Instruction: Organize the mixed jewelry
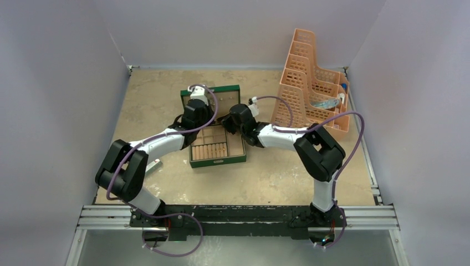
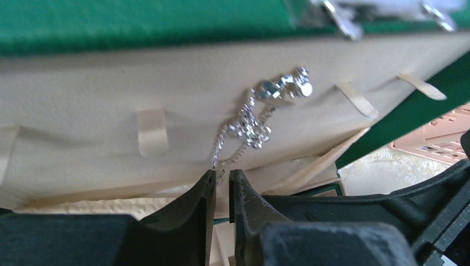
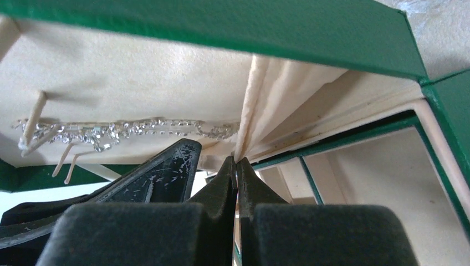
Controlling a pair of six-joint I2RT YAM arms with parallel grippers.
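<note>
Our left gripper (image 2: 223,176) opens by the thin silvery chain (image 2: 252,130) mid-frame; our right gripper (image 3: 236,162) clamps the beige fabric lining (image 3: 271,88) steady.

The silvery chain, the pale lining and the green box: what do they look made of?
The silvery chain looks like polished metal, maybe set with tiny stones: it glints brightly. The beige lining seems a soft matte fabric, perhaps suede-like; it gathers into folds. The green box shows a fine grain outside, perhaps leatherette.

Pale walls (image 1: 61,83), speckled beige tabletop (image 1: 266,183).
</note>
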